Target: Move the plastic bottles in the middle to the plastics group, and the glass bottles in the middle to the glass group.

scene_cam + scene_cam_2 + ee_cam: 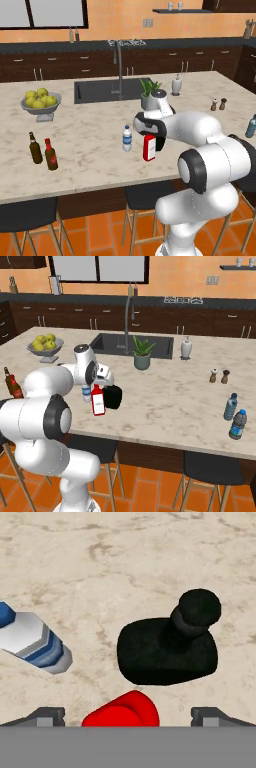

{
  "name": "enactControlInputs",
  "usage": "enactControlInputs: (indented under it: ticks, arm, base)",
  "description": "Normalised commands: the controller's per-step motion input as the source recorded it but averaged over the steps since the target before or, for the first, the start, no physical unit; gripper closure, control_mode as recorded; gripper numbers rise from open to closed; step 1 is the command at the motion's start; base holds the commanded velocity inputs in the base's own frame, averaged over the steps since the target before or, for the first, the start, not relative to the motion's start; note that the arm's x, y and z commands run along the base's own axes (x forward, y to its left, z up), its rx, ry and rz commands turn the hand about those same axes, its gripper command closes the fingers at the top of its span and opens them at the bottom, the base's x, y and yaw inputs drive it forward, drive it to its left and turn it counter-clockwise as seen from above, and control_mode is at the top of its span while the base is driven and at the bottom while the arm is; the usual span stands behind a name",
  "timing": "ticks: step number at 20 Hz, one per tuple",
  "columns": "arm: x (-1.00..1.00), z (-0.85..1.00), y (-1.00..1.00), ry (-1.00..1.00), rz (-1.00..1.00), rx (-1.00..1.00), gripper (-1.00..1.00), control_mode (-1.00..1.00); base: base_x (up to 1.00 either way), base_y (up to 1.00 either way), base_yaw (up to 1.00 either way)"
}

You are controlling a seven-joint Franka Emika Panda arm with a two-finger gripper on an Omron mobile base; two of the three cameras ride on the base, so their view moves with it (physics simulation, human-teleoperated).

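Observation:
My gripper hangs open just above the flat red bottle, whose top sits between the fingertips without touching them. The squat black bottle stands right beside the red one. The small clear water bottle stands on the other side. The glass group, a slim brown bottle and a dark-red bottle, stands at the island's left front. The teal-blue plastic bottles stand at the right front.
A fruit bowl is at the left. The sink with its faucet, a potted plant and a soap dispenser lie behind. Salt and pepper shakers stand to the right. Stools line the near edge.

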Motion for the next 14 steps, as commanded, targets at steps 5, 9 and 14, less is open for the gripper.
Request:
enactControlInputs:
  ticks: [5, 9, 14]
  arm:
    - [-0.05, -0.27, 0.0, -0.01, -0.03, 0.03, 1.0, -1.0]
    - [-0.06, -0.22, 0.0, -0.06, -0.01, 0.04, 1.0, -1.0]
    - [-0.17, -0.03, -0.01, -0.13, 0.0, 0.04, 1.0, -1.0]
  base:
    - [0.0, 0.0, 0.0]
    - [0.0, 0.0, 0.0]
    - [0.0, 0.0, 0.0]
